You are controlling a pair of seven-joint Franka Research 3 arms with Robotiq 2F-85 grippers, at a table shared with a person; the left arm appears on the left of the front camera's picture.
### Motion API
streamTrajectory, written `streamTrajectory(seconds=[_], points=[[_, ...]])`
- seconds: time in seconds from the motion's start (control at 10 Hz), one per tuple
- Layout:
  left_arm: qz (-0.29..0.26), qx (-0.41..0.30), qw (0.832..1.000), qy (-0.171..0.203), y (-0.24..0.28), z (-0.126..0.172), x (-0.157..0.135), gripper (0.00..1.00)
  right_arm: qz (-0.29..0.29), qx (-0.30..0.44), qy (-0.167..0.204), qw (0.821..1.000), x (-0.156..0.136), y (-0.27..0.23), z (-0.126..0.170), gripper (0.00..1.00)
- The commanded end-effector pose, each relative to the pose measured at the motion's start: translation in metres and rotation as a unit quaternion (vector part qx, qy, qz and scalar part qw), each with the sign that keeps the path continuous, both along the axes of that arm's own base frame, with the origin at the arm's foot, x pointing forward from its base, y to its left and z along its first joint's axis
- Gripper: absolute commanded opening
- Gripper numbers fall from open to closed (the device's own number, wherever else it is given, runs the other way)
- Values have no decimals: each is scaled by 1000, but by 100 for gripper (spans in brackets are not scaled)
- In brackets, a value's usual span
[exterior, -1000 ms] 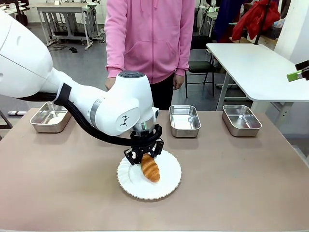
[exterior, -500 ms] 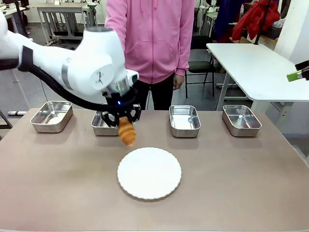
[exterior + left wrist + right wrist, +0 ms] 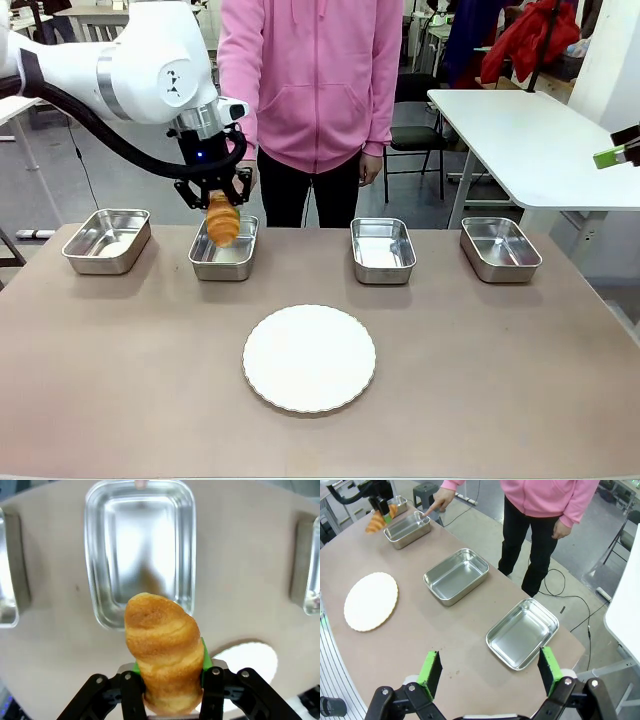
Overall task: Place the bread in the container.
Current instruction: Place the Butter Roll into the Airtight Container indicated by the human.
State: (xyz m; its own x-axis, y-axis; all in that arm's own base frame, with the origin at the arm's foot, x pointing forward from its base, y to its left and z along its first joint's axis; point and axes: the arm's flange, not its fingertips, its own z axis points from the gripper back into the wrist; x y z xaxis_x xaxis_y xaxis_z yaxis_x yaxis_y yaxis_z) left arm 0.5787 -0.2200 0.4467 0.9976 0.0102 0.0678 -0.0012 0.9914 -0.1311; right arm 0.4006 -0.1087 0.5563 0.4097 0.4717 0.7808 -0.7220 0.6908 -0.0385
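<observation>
The bread [image 3: 222, 220], a golden-brown croissant, hangs end-down in my left gripper [image 3: 214, 203], which is shut on it. It hovers just above the second steel container from the left [image 3: 223, 252]. In the left wrist view the bread [image 3: 165, 647] stands between the green pads of the left gripper [image 3: 170, 682], with the container [image 3: 139, 550] below and slightly ahead. My right gripper [image 3: 490, 674] is open and empty, high over the table's right end. From there the bread [image 3: 379, 522] shows far off, and a person's finger [image 3: 433, 507] points at that container [image 3: 407, 529].
A round white plate [image 3: 309, 358] lies bare at the table's middle. Three more steel containers stand along the far edge: far left [image 3: 106, 240], centre right [image 3: 382, 250] and right [image 3: 500, 248]. A person in a pink hoodie [image 3: 310, 80] stands behind them.
My left arm lifted the bread off the white plate and carried it back and to the left, over the second container. The plate is now bare.
</observation>
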Motion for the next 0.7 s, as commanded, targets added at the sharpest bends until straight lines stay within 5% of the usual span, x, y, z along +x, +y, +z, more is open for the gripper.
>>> streamTrajectory(seconds=[0.0,0.6], points=[[-36,9,999,7,4,-7,38,41,8,7,-11,1000,0,0,0,100],[-76,52,996,3,7,-51,71,41,8,7,-11,1000,0,0,0,100]])
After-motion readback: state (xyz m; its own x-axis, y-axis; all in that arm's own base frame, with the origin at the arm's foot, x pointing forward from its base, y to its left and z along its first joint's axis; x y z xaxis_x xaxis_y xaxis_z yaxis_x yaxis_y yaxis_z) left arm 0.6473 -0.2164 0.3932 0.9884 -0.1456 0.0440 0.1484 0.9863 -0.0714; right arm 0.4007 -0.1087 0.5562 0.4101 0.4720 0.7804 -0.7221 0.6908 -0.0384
